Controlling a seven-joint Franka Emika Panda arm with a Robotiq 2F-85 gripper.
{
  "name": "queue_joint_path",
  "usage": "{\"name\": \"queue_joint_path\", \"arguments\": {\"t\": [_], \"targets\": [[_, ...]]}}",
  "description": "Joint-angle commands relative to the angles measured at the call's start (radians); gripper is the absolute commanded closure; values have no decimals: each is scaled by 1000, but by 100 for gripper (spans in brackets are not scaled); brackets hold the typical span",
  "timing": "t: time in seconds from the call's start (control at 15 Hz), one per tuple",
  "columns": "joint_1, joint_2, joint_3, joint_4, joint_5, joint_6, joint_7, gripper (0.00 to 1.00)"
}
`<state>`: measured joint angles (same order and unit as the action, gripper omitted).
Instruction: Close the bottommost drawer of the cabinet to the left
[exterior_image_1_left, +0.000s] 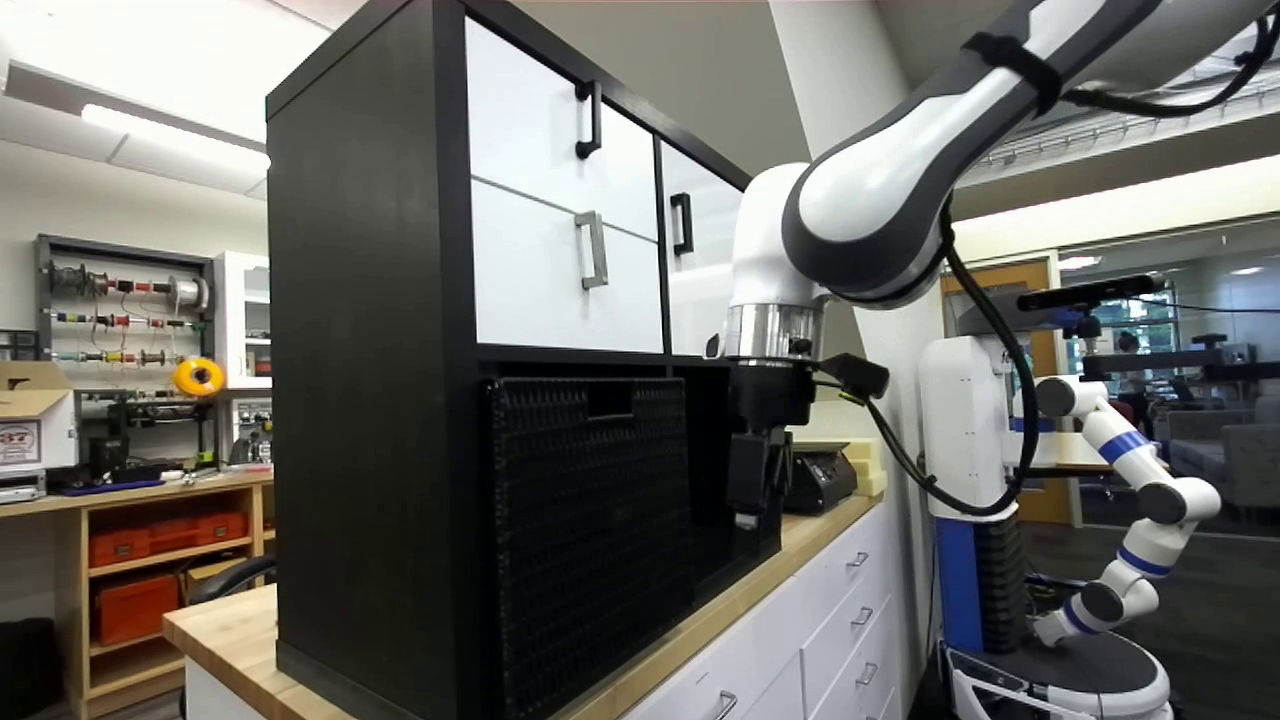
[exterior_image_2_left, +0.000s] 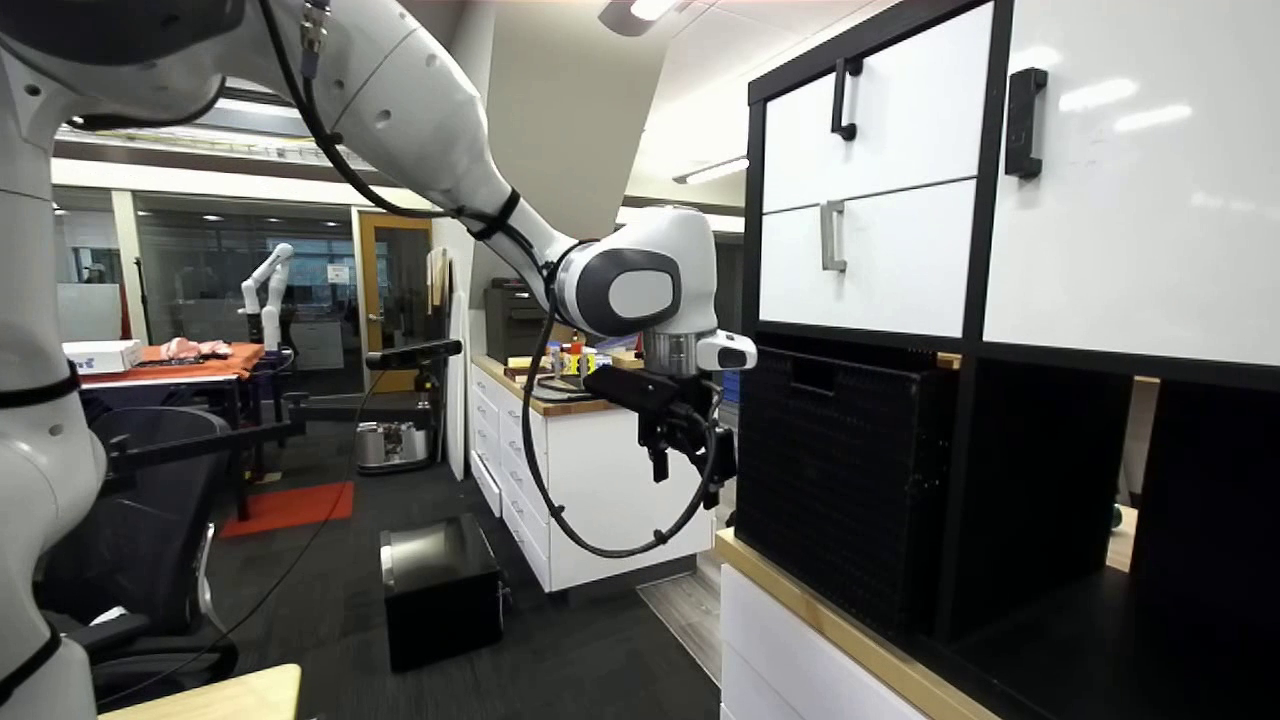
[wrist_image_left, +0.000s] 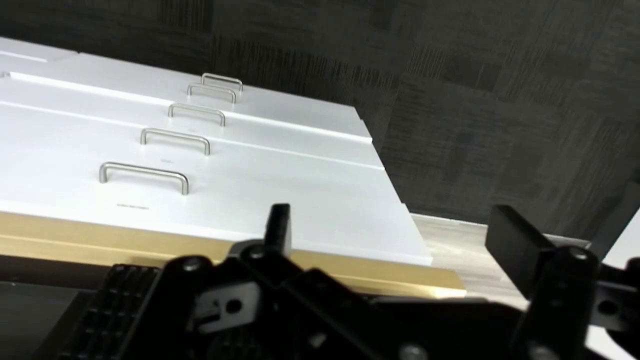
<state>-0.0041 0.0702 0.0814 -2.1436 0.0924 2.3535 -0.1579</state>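
Note:
The tall black cabinet with white drawer fronts stands on a wooden counter and shows in both exterior views. Its bottommost drawer, black and ribbed with a handle slot near the top, sticks out a little from the frame. Its front and part of one side show in an exterior view. In the wrist view a strip of black ribbed surface shows low at the left. My gripper points down in front of the drawer; the exact gap is unclear. In the wrist view its fingers are wide apart with nothing between.
The counter edge and white low drawers with metal handles lie below the gripper. A black device sits farther along the counter. A cable loops under the wrist. Black handles project from the upper fronts.

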Motion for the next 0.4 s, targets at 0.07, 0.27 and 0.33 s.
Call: {"name": "queue_joint_path", "arguments": {"t": [0.07,0.27,0.33], "targets": [[6,-130,-31,-31,-12,-201,4,0],[14,-95,-34,-1,-5,-183,1,0],[14,-95,-34,-1,-5,-182,1,0]]}}
